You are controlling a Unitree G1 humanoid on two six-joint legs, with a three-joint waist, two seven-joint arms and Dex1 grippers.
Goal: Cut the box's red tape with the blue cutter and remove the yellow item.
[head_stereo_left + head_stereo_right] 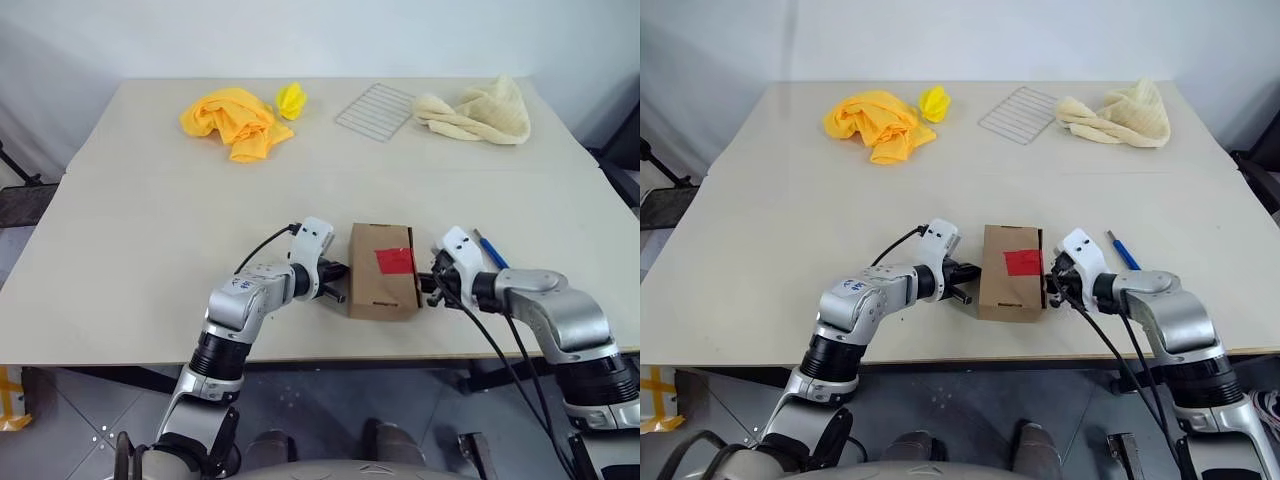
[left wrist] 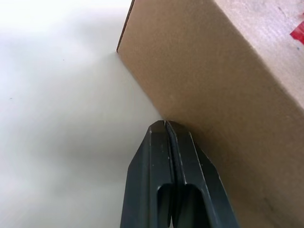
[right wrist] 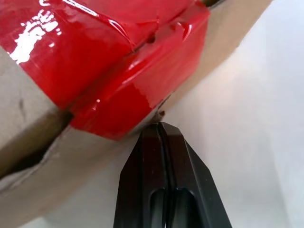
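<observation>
The small brown cardboard box [image 1: 383, 270] lies flat near the front edge of the pale tabletop [image 1: 150, 220], its long axis running away from the robot. A short bright red strip of tape [image 1: 394, 260] sits on its top face toward the right edge and, in the right wrist view, folds over that edge onto the side wall.

The left claw [image 1: 338, 283] is fully closed on nothing, tips against the base of the box's left wall. The right claw [image 1: 428, 283] is likewise pinched shut and empty, its tips just under the taped right edge. The box is thus bracketed between the two.

The slim blue pen-like cutter [image 1: 490, 249] lies on the tabletop just beyond and outside the right claw, slanting away toward the far left. It is clearly nearer the right arm, which would seem the natural one to fetch it; that claw must first open.

Far back lie a crumpled orange cloth [image 1: 236, 121], a small yellow item [image 1: 291, 100], a wire rack [image 1: 375, 111] and a cream towel [image 1: 478, 113].
</observation>
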